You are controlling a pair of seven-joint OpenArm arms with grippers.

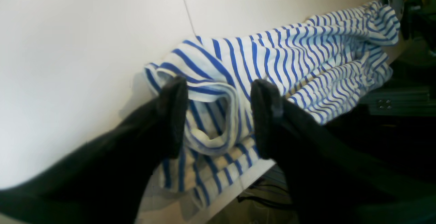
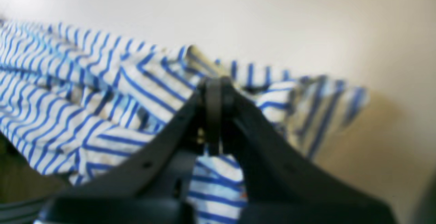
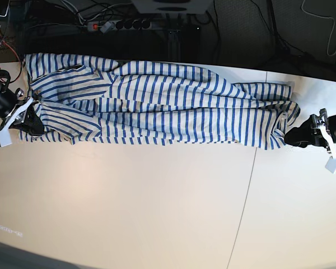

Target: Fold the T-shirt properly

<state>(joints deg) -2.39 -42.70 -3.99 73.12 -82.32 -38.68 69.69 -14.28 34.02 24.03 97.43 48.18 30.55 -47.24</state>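
Black left gripper (image 1: pixel 219 115) stands part open around a T-shirt (image 3: pixel 157 103) hem fold; right gripper (image 2: pixel 214 91) pinches cloth. Best close squarely, then pull taut.

A: where's the T-shirt (image 3: pixel 157 103) at?

B: stretched out long along the table's (image 3: pixel 129 213) far edge, bunched into lengthwise folds, cream-white with thin blue stripes. One end spills a bit over that edge.

A: flat?

B: nope, rumpled, both ends crumpled up.
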